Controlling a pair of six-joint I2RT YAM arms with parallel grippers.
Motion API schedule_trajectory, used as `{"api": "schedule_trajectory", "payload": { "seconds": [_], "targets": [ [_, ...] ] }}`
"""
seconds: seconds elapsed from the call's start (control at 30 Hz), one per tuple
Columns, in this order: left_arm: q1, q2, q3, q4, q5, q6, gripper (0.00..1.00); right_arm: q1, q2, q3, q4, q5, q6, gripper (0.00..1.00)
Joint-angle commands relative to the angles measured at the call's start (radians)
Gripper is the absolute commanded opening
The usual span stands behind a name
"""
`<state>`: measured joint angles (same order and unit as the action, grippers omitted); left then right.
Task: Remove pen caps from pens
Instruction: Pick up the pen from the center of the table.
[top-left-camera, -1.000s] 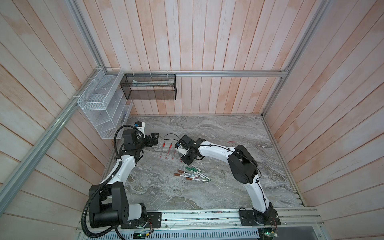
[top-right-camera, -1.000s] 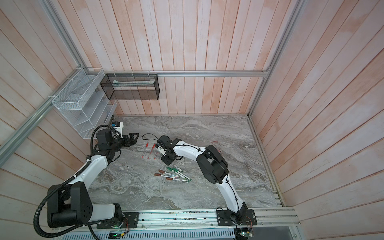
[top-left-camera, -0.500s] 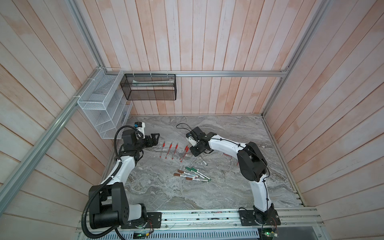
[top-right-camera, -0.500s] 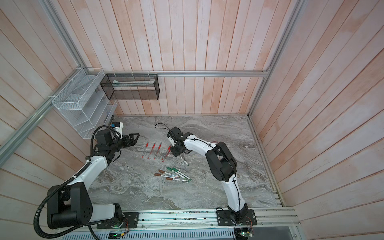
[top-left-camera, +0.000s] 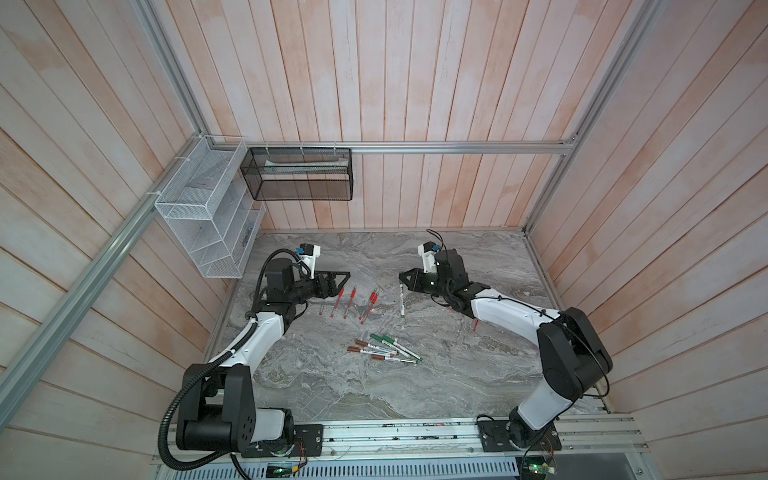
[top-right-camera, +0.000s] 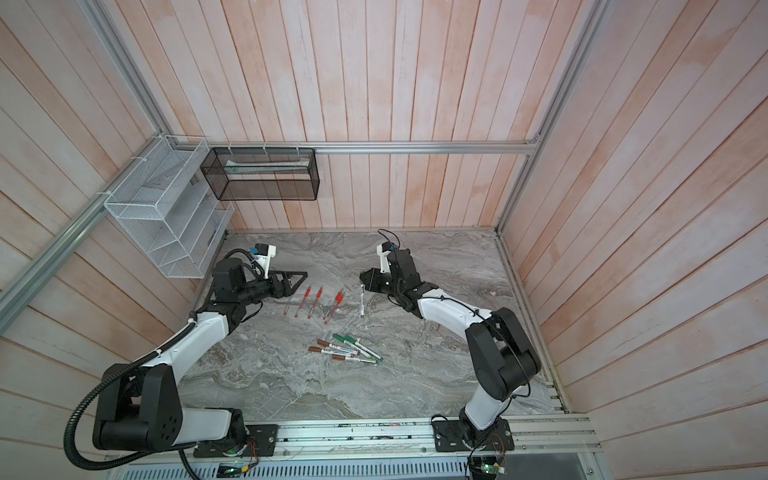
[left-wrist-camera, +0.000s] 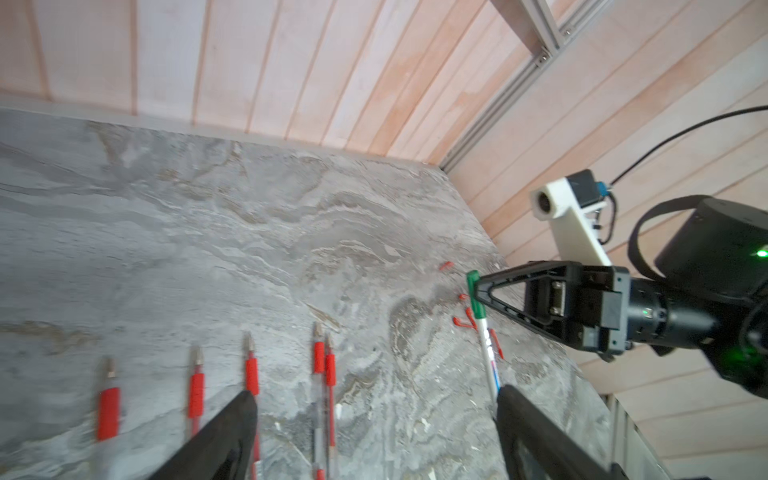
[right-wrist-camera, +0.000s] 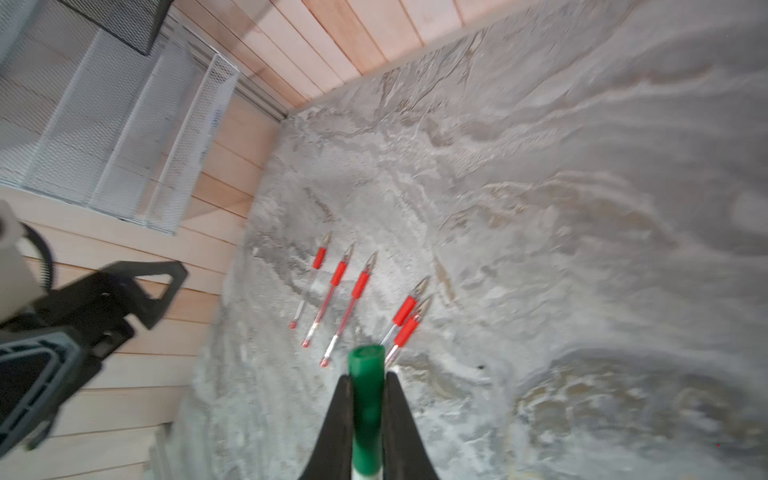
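My right gripper is shut on the green cap of a white-barrelled pen, and the barrel hangs below the jaws above the table. In the left wrist view that pen shows between my two arms. My left gripper is open and holds nothing, a little left of it above a row of several red-trimmed pens with bare metal tips. In both top views a pile of capped green and brown pens lies nearer the front. Loose red pen caps lie beyond the held pen.
A white wire rack hangs on the left wall and a black mesh basket on the back wall. Wooden walls close three sides of the marble table. An aluminium rail with both arm bases runs along the front.
My right arm has risen from beside the pile and swung back and to the right, carrying the green-capped pen. The left arm has moved to the right.
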<state>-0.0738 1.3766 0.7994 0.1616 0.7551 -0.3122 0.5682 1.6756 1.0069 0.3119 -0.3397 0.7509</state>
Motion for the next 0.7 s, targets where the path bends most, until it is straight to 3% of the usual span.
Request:
{"api": "schedule_trajectory", "payload": {
  "seconds": [0.0,0.17,0.4,0.67],
  "targets": [
    [-0.055,0.030,-0.010,0.054,0.074,-0.038,0.91,0.022,0.019,-0.084,0.431,-0.076,0.269,0.02],
    [-0.151,0.057,-0.020,0.087,0.157,-0.054,0.90,0.043,0.044,-0.135,0.574,-0.050,0.358,0.02],
    [-0.224,0.093,-0.011,0.100,0.159,-0.080,0.87,0.067,0.042,-0.155,0.637,-0.032,0.378,0.02],
    [-0.244,0.101,0.016,0.089,0.146,-0.110,0.71,0.098,0.062,-0.145,0.673,-0.029,0.390,0.01]
  ]
}}
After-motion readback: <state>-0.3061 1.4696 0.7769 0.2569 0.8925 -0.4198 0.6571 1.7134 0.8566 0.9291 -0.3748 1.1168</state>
